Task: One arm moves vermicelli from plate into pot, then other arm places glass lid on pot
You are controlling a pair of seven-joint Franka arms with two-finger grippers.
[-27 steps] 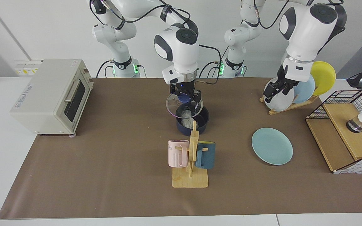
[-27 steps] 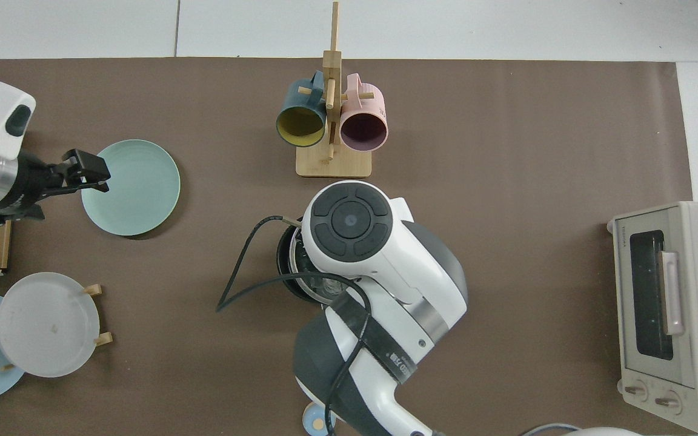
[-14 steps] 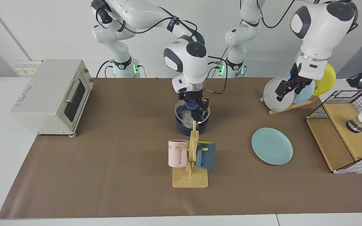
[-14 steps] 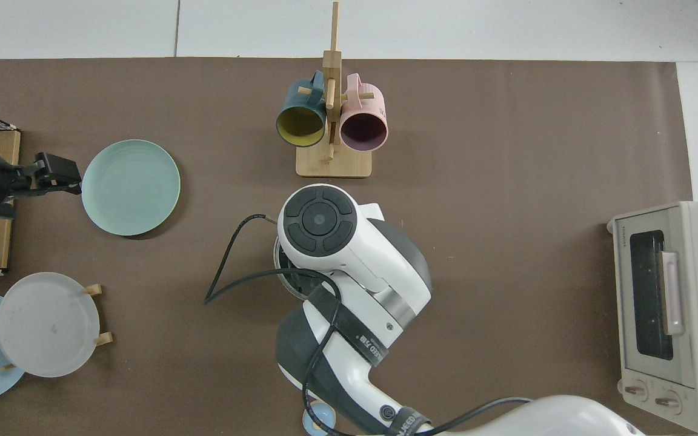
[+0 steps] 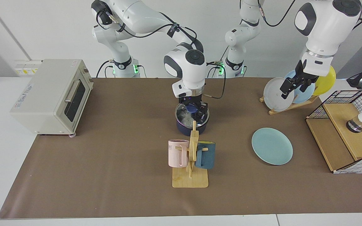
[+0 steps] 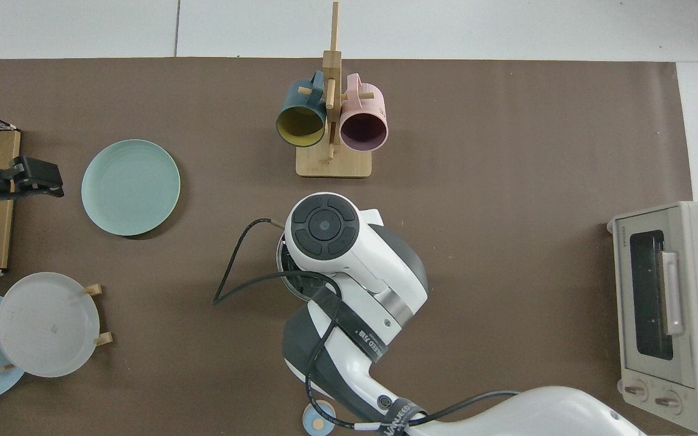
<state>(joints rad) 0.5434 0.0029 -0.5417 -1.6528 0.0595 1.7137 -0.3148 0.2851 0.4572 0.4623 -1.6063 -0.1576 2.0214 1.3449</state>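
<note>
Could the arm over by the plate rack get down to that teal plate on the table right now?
Probably yes. The left gripper hangs raised near the plate rack, holding nothing, and the teal plate lies bare on the mat with nothing above or around it.

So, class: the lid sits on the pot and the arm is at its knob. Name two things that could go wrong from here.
1. The right gripper is at the blue knob of the round clear glass lid on the dark navy saucepan; lifting without letting go could drag the lid off.
2. The wooden mug rack stands just in front of the saucepan; a careless retreat might knock it.

The left gripper waits by the racked plates.
</note>
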